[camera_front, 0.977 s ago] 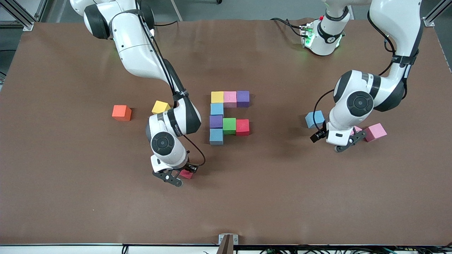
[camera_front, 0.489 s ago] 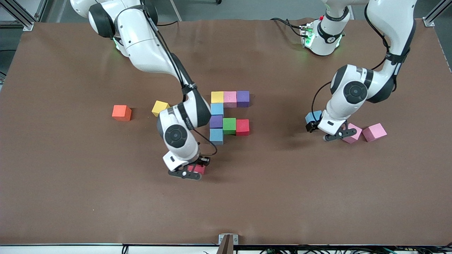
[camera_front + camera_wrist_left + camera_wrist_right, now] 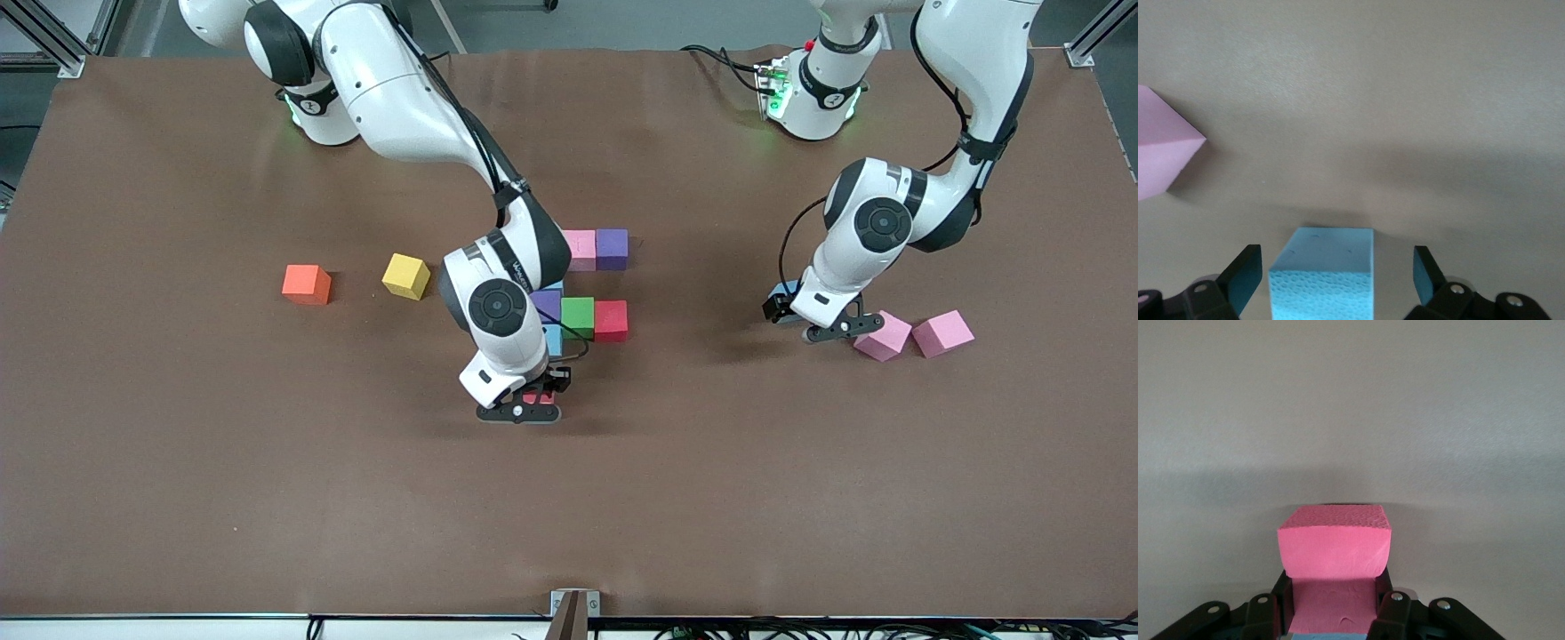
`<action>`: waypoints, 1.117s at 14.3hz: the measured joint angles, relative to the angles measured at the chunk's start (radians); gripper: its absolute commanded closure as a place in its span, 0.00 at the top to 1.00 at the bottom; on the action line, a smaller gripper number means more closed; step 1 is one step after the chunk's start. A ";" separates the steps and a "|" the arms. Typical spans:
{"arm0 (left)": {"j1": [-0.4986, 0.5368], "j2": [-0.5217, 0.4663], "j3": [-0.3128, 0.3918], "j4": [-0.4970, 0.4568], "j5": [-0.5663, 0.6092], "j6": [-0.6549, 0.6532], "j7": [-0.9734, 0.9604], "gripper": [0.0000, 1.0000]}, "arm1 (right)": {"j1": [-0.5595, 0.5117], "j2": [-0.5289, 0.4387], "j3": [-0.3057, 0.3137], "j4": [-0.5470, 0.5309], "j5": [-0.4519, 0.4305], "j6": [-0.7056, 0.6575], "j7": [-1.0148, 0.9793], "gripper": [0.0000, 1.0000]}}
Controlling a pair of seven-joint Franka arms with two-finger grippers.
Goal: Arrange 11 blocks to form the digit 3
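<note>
My right gripper (image 3: 532,405) is shut on a red block (image 3: 537,397), which also shows in the right wrist view (image 3: 1335,550), low over bare table beside the pattern's blue block (image 3: 554,339). The pattern shows pink (image 3: 580,249), purple (image 3: 612,248), purple (image 3: 545,305), green (image 3: 577,317) and red (image 3: 611,320) blocks and parts of two blue ones; my right arm hides the rest of it. My left gripper (image 3: 813,324) (image 3: 1335,280) is open, its fingers (image 3: 1245,277) on either side of a loose blue block (image 3: 1323,273) (image 3: 786,289) on the table, not touching it.
Two loose pink blocks (image 3: 882,336) (image 3: 942,333) lie beside my left gripper, toward the left arm's end; one shows in the left wrist view (image 3: 1161,160). A yellow cube (image 3: 406,276) and an orange cube (image 3: 307,284) lie toward the right arm's end.
My right gripper has carried the red block toward the pattern. My left gripper has moved off the pink block to straddle the blue block.
</note>
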 measured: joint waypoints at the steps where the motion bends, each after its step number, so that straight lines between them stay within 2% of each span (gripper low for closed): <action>1: 0.008 0.000 0.000 -0.001 0.000 0.000 0.008 1.00 | 0.001 0.000 0.003 0.000 0.000 -0.003 -0.001 0.03; 8: 0.028 0.000 -0.002 -0.019 0.000 0.000 0.018 0.99 | 0.012 0.000 0.012 0.000 -0.001 -0.033 -0.004 0.03; 12: 0.027 0.000 -0.010 -0.036 0.000 0.002 0.018 0.93 | 0.021 0.000 0.012 -0.001 -0.001 -0.034 -0.005 0.04; 14: 0.027 0.001 -0.010 -0.045 0.000 0.012 0.017 0.84 | 0.021 0.000 0.012 -0.008 -0.001 -0.037 -0.006 0.04; 16: 0.027 0.002 -0.011 -0.050 0.000 0.022 0.017 0.64 | 0.021 0.000 0.012 -0.020 -0.001 -0.037 -0.014 0.04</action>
